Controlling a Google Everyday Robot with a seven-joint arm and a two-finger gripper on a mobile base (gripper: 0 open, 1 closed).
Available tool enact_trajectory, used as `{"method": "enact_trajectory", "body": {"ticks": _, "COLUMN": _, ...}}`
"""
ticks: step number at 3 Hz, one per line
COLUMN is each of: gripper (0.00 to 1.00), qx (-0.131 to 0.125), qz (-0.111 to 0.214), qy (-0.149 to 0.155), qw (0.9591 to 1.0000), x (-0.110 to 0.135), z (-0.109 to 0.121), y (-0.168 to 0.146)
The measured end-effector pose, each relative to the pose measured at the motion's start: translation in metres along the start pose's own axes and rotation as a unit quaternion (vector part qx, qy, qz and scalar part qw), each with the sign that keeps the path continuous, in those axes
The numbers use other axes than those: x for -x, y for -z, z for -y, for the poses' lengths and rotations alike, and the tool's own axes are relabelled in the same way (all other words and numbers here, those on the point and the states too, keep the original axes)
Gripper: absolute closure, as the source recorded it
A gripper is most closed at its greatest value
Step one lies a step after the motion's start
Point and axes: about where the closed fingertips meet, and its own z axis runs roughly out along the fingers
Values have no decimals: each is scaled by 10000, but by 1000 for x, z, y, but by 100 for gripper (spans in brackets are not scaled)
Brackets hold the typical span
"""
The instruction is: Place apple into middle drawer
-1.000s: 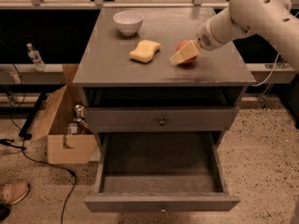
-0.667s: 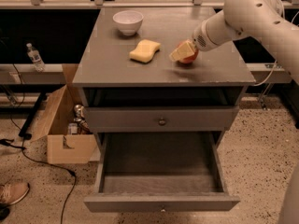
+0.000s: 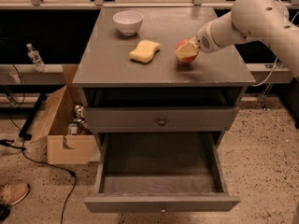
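Observation:
The red apple (image 3: 185, 55) with a yellowish blush sits on the grey cabinet top (image 3: 117, 64), right of centre. My gripper (image 3: 184, 51) reaches in from the right, its cream fingers (image 3: 186, 47) closed around the apple at tabletop height. The middle drawer (image 3: 161, 203) is pulled out wide open below the cabinet front, its long grey box empty, a small knob on its front panel.
A yellow wavy-edged sponge (image 3: 145, 51) lies just left of the apple. A white bowl (image 3: 128, 22) stands at the back left. A closed drawer front with a shiny knob (image 3: 161, 122) is above the open drawer. A cardboard box (image 3: 65, 125) stands on the floor at the left.
The gripper has narrowed around the apple and the arm has barely moved. The apple, sponge and bowl stay in place.

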Motion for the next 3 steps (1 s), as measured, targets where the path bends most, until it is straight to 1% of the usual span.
{"method": "enact_trajectory", "body": {"ticks": 1, "gripper": 100, "qx": -16, "qz": 237, "qy": -55, "qw": 9997, "x": 1, "z": 5, "y": 21}}
{"method": "enact_trajectory", "body": {"ticks": 2, "gripper": 100, "qx": -15, "qz": 236, "qy": -55, "qw": 9997, "x": 1, "z": 5, "y": 21}}
{"method": "enact_trajectory", "body": {"ticks": 3, "gripper": 100, "qx": 71, "qz": 220, "qy": 22, "qw": 9997, "x": -10, "z": -11, "y": 54}}
